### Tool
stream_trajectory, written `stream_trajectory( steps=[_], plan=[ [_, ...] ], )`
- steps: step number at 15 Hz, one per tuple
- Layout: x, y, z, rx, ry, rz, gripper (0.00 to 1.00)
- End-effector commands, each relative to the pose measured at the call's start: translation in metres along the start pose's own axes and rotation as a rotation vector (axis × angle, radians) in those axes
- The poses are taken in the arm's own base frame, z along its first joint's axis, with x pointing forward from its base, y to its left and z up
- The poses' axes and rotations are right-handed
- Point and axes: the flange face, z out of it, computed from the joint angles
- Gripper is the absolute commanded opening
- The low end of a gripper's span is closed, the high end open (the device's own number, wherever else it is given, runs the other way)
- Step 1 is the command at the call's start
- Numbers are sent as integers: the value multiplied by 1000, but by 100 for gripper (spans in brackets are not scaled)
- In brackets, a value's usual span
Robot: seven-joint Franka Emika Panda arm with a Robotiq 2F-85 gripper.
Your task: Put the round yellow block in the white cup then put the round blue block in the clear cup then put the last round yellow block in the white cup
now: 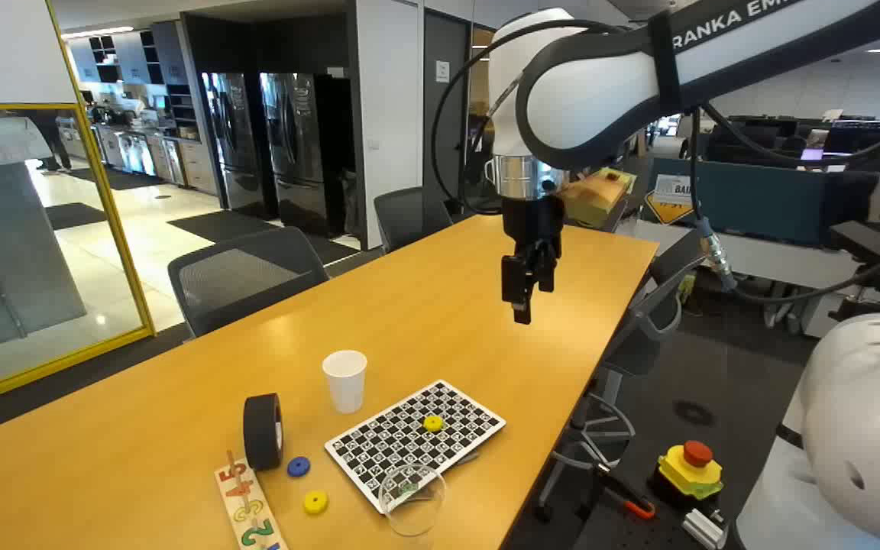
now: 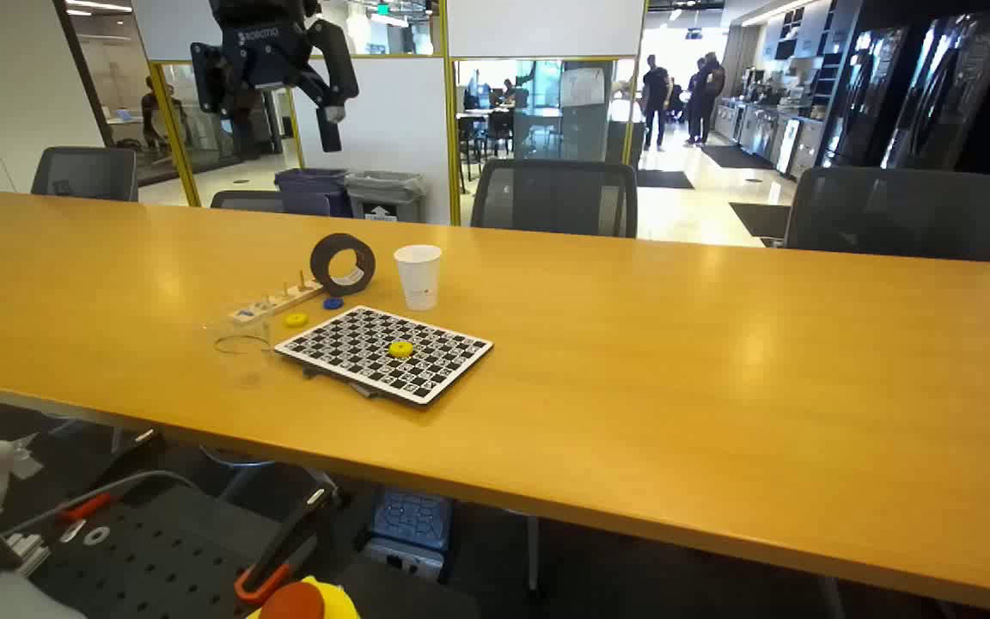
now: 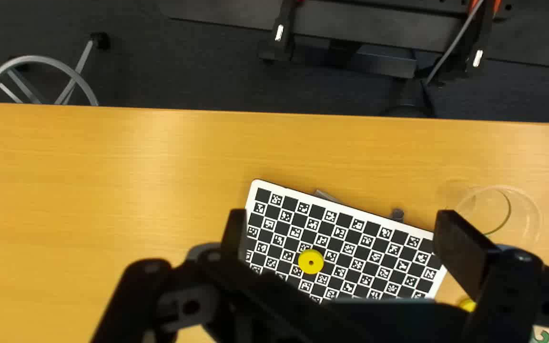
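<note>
My gripper (image 3: 342, 238) hangs above the counter (image 3: 88, 200), fingers (image 3: 233, 234) spread wide. Below, seen between them, a round yellow block (image 3: 310, 261) lies on the checkered board (image 3: 374, 258). Past one finger is the clear cup (image 3: 510, 214); that finger partly hides the other yellow block (image 3: 467, 304). Lower than my gripper, near the board, are the blue block (image 1: 299, 467) and white cup (image 1: 346, 386).
</note>
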Motion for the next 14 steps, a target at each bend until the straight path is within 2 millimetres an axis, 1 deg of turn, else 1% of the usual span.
stream_trajectory(
  steps=[1,5,7,9,13,14],
  plan=[
    [1,0,-2,0,4,1,100],
    [1,1,-5,-1,9,2,100],
    [9,0,10,19,30,23,100],
    [23,-1,32,52,59,41,100],
    [58,2,89,126,79,94,100],
    [68,3,106,142,72,103,100]
  ],
)
